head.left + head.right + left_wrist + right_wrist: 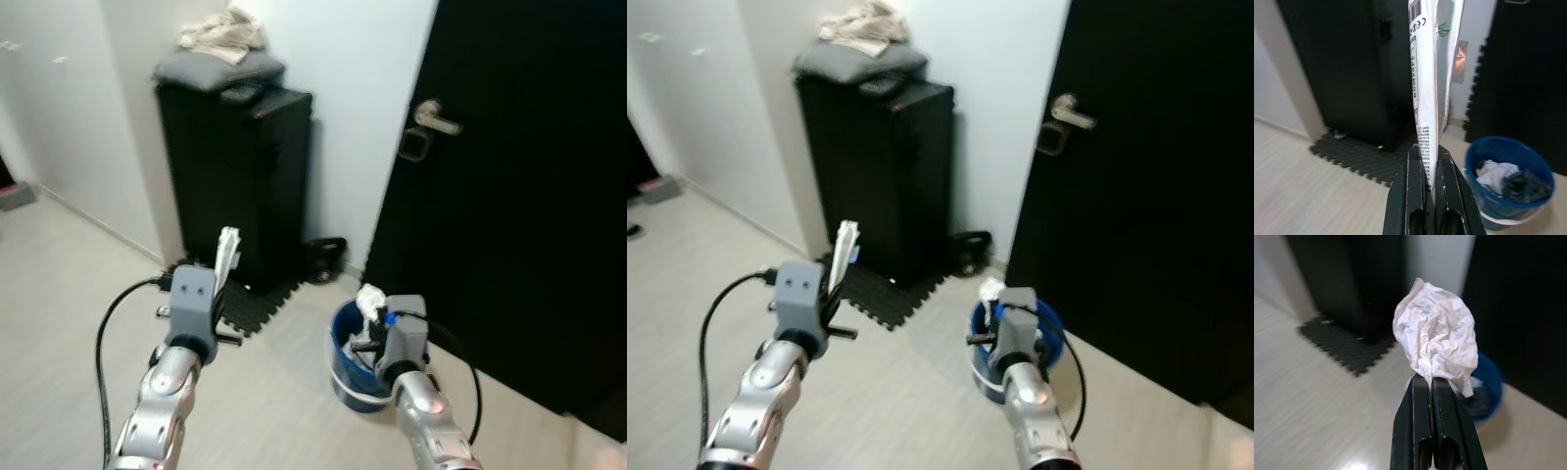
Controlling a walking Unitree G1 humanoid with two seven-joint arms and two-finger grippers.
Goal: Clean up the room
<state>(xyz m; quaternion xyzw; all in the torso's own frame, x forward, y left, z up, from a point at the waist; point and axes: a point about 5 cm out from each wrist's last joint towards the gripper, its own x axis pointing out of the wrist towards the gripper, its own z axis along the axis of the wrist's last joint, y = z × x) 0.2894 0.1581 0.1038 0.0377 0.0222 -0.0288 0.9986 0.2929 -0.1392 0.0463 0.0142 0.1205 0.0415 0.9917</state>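
My left gripper (220, 279) is shut on a flat white printed wrapper (1427, 73) that stands upright from its fingers, held left of the blue bucket (345, 364). My right gripper (370, 311) is shut on a crumpled white tissue (1437, 340), held in the air short of the bucket. The bucket (1508, 171) stands on the pale floor by the black door and holds white and dark scraps.
A tall black cabinet (235, 181) stands against the wall with a grey cushion and crumpled cloth (223, 34) on top. A black foam mat (257, 305) lies at its foot. The black door (529, 196) with a metal handle (434, 120) is on the right.
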